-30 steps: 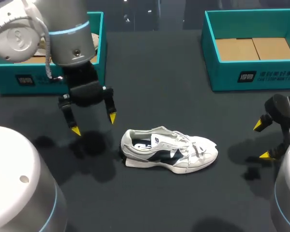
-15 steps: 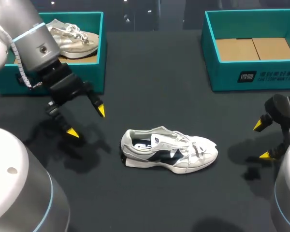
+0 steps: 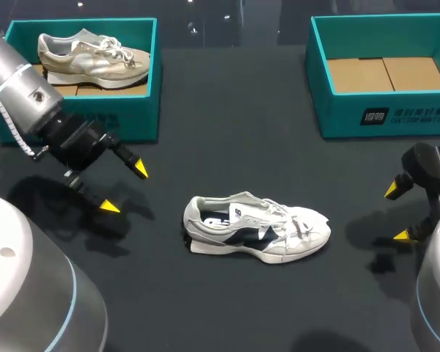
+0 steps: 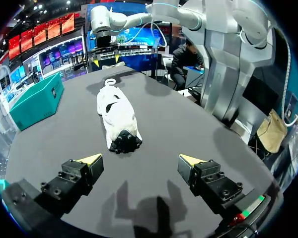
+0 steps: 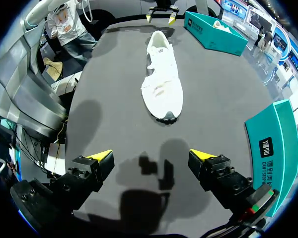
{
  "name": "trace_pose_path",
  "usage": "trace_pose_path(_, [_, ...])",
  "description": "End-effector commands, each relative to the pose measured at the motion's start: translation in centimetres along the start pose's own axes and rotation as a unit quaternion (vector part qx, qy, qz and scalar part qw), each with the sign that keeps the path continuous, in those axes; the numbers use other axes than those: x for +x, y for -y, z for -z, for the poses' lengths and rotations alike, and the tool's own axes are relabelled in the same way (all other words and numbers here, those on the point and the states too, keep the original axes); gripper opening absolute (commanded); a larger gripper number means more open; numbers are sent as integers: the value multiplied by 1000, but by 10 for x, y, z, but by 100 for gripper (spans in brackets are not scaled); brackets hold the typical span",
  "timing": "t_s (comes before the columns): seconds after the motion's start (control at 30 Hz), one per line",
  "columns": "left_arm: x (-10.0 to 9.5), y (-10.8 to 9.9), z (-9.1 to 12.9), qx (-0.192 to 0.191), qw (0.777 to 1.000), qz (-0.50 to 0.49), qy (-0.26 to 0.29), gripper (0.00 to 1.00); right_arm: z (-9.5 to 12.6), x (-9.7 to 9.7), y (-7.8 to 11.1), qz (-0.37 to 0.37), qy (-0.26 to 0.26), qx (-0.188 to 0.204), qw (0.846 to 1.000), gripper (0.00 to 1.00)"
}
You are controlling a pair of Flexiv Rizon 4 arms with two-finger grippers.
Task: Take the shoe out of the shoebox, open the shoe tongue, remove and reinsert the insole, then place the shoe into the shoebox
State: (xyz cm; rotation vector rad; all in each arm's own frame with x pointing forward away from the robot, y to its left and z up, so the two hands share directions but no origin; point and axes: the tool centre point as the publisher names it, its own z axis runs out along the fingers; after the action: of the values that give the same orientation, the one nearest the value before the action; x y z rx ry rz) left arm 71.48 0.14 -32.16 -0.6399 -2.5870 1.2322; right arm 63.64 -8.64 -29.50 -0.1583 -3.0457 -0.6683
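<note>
**Both hands spread wide, sneaker on the desk between them**

Our left hand point(image 3: 125, 189) hangs low off the heel end of the white lace-up sneaker with navy side panels point(image 3: 257, 236), well apart from it. The left arm comes in slanting from the side. Its fingers point across the dark grey desk point(image 3: 227, 132) toward that heel. The two yellow tips stand far apart with nothing held between them. In the left wrist view the sneaker lies straight ahead of the fingers, heel nearest.

Our right hand point(image 3: 397, 213) sits off the sneaker's toe end, also well apart from it. Its fingers are likewise spread wide, holding nothing. In the right wrist view the sneaker lies ahead of them, toe nearest.

The sneaker itself stands on its sole on the desk, outside both boxes and touched by neither hand.

Behind the sneaker on its heel side is an open teal cardboard shoebox point(image 3: 143, 88). A cream and silver sneaker point(image 3: 92, 59) rests in it, toe turned the same way as the white one's. Behind the sneaker on its toe side is a second teal cardboard box point(image 3: 319, 88), also open, showing brown cardboard flaps point(image 3: 385, 73) across its floor.
</note>
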Motion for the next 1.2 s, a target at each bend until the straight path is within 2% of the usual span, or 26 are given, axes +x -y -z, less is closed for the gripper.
trace_pose_path(0.03, [6, -16, -6, 75, 996, 14, 37, 100, 0, 2, -1, -1, 2, 2, 1000, 100])
trace_pose_path(0.13, [7, -20, -4, 100, 994, 14, 51, 100, 0, 2, -1, -1, 2, 2, 1000, 100])
trace_pose_path(0.47, [7, -20, -4, 100, 994, 14, 51, 100, 0, 2, -1, -1, 2, 2, 1000, 100])
trace_pose_path(0.6, [4, -34, -14, 127, 989, 54, 52, 100, 0, 2, -1, -1, 2, 2, 1000, 100])
trace_pose_path(0.73, [2, -42, -22, 153, 981, 85, 79, 100, 0, 2, -1, -1, 2, 2, 1000, 100])
trace_pose_path(0.83, [6, -45, -29, 157, 979, 80, 102, 100, 0, 2, -1, -1, 2, 2, 1000, 100])
trace_pose_path(0.97, [7, -48, -33, 172, 975, 91, 109, 100, 0, 2, -1, -1, 2, 2, 1000, 100])
trace_pose_path(1.2, [8, -48, -34, 175, 973, 91, 120, 100, 0, 2, -1, -1, 2, 2, 1000, 100])
